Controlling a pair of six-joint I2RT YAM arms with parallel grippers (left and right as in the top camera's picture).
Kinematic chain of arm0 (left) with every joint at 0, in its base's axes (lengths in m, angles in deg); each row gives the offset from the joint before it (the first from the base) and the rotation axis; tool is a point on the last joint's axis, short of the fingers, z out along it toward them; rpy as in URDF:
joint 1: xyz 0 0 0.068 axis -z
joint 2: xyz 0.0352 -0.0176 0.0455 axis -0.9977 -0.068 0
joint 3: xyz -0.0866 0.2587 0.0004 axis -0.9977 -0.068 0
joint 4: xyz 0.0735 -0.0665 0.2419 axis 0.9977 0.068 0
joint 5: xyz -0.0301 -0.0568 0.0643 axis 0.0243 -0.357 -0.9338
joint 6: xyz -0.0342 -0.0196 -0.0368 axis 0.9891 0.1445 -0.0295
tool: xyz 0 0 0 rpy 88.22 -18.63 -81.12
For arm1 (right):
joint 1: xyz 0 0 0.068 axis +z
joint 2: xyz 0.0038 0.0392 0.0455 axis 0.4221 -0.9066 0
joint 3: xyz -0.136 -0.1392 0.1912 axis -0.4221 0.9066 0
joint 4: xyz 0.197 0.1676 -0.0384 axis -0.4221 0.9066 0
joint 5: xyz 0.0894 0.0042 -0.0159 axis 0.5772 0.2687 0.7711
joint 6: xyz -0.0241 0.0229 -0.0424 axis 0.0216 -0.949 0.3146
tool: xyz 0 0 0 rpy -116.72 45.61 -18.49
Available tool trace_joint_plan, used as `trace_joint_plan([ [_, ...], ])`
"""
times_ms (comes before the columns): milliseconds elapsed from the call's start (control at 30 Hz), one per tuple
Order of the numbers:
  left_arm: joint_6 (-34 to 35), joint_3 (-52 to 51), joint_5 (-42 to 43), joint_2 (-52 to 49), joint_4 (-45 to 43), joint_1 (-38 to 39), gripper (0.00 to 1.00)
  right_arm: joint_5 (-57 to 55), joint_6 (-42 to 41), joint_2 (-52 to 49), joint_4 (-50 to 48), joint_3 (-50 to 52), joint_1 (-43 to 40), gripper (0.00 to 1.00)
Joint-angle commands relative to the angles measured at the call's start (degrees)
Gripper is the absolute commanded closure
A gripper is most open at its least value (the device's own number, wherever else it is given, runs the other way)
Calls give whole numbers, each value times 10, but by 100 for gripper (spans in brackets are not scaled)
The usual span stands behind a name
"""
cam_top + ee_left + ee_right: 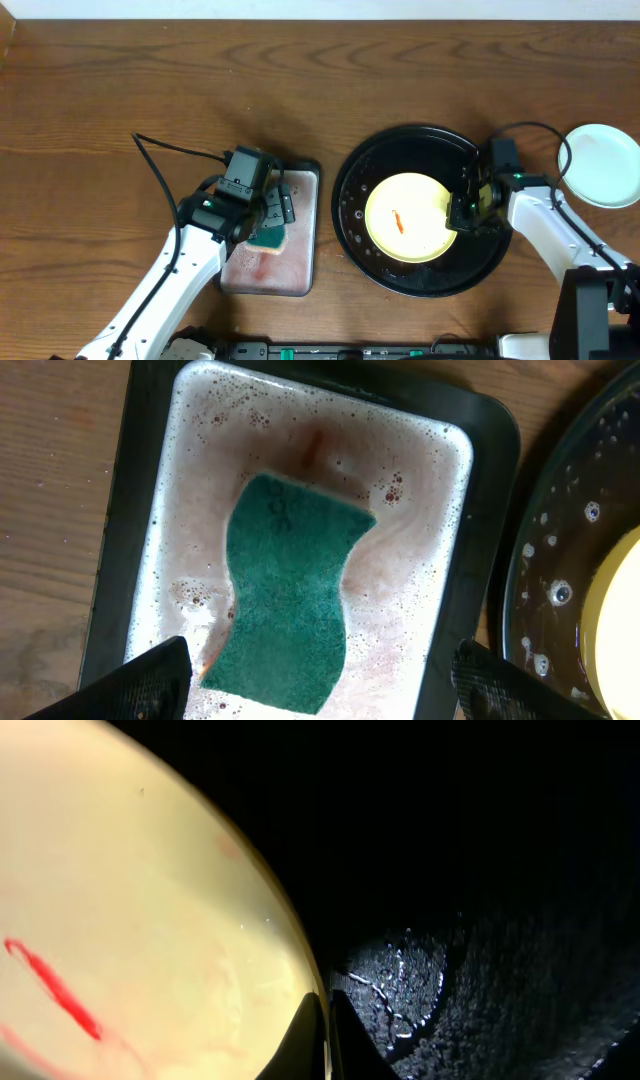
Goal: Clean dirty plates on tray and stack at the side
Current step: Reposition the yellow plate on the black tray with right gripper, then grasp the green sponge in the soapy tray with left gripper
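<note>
- L jaws: spread wide, nothing in them. They hang over the teal sponge (290, 600), one tip on each side of its near end, not touching it as far as I can see.
- R jaws: nearly shut, pinched on the right rim of the yellow plate (415, 238). In the wrist cam the rim runs right between the two tips.
- Plates in view: 2. That's 1 pale yellow and 1 mint-white plate (603, 165). Can't tell if another is stacked under the white one.
- Yellow plate lies flat inside the black tray (420, 150), roughly centred, w/ 1 clear red streak (55, 985) on it plus a faint pinkish smudge nearby.
- White plate looks clean and sits on the bare tabletop (150, 80), right of the black tray and not touching it.
- Trays: 2. The big round black one has droplets on its floor. The small rectangular grey tray (485, 540) is just left of it, w/ a gap between them.
- Sponges: 1, lying flat in the grey tray in sudsy, reddish-tinted water.
- Arms: 2. Left one is over the grey tray, right one reaches into the black tray from the right.
</note>
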Motion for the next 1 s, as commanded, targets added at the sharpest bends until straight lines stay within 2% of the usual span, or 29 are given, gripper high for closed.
trace_joint_plan([
  [0,3,10,-3,-1,2,-3,16,14,-49,0,-27,0,-19,92],
  [67,3,10,-3,-1,2,-3,16,44,-20,1,-47,0,-31,84],
  [200,14,10,-1,-1,5,-2,16,115,77,5,-58,-4,-42,77],
  [333,13,6,-8,-7,14,-2,16,169,137,33,-42,-4,-41,75],
  [500,20,-29,-59,-42,-10,-2,17,173,155,98,-12,-4,-41,73],
  [600,-9,-59,-32,-82,-59,-2,17,169,155,134,-9,-4,-41,71],
  [667,-32,-75,-2,-132,-96,-2,23,165,155,165,-9,-4,-41,70],
  [733,-31,-75,-3,-168,-105,-2,39,165,155,177,-9,-4,-41,70],
  [800,-31,-75,-3,-195,-115,-2,64,165,155,179,-9,-4,-41,70],
  [867,-31,-75,-2,-220,-125,-2,92,165,155,179,-5,-3,-41,71],
  [967,-29,-75,-1,-232,-130,-2,93,165,155,179,5,-3,-41,73],
])
